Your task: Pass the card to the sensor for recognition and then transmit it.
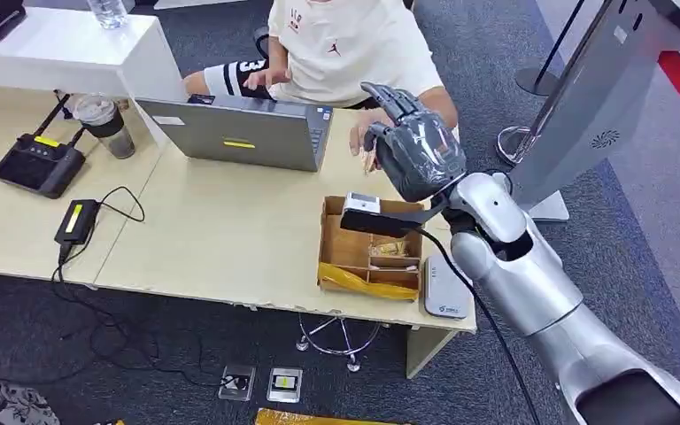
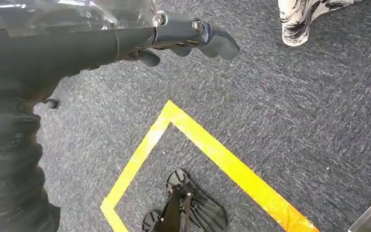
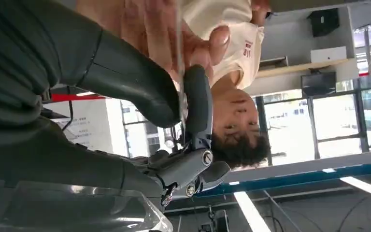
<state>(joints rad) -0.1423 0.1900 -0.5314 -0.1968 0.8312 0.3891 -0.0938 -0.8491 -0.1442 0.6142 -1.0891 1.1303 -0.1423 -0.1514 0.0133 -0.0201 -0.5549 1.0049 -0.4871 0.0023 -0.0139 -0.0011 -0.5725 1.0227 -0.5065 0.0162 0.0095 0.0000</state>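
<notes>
Your right hand [image 1: 416, 146] is raised over the far right of the table [image 1: 212, 239], toward the person [image 1: 354, 44] sitting beyond it. In the right wrist view the thumb and a finger pinch a thin card [image 3: 179, 72] seen edge-on, and the person's hand [image 3: 174, 36] grips the same card. Below lie a cardboard box [image 1: 367, 252] and a grey card reader [image 1: 444, 288] at the near right edge. The person's shirt shows a red Jordan logo. Your left hand [image 2: 183, 36] hangs over carpet, fingers nearly straight, holding nothing.

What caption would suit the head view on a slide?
Raised grey robot hand meets a seated person's hand above a brown cardboard box on the beige table.
</notes>
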